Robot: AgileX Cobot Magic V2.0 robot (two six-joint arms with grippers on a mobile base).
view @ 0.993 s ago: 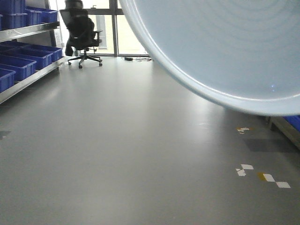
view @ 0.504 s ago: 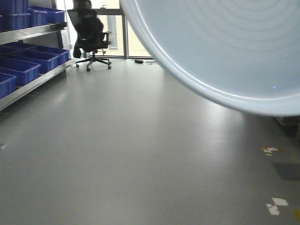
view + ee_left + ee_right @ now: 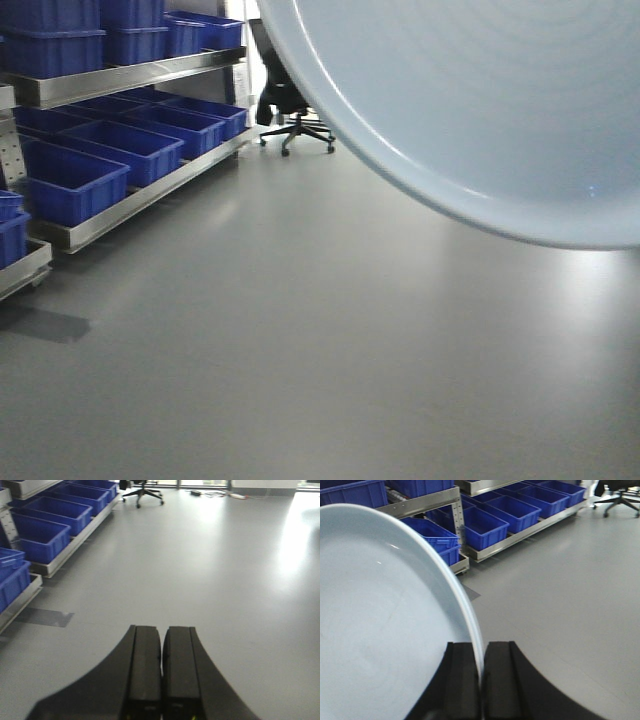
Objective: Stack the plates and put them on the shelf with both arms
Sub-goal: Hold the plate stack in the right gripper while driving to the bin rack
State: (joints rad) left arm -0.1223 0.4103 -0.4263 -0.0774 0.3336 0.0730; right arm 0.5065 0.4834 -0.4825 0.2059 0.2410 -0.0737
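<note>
Swung toward the shelf (image 3: 130,75) within the last second: filling the left of the front view now, loaded with blue crates (image 3: 70,185), against only a strip at the edge before. Shifted the office chair (image 3: 290,100) from far left to far centre. Lost the tape marks from the right of the floor (image 3: 320,330). No change for the plate (image 3: 480,100), held top right and very near the camera throughout. Judged as mid-carry, turning to face the shelf; placing not begun, shelf well apart from the plate.

Clamped on the plate's rim with the right claw (image 3: 481,652), closed down to just the thin edge, carrying it tilted above the floor. Shut tight with the left claw (image 3: 161,635), gripping nothing, so no two-arm hold here.

Counted: one plate for certain, a second stacked under it impossible to tell; two claws; one chair; two shelf units in a row, the near-left one cropped; at least ten crates, too overlapped for an exact figure.
</note>
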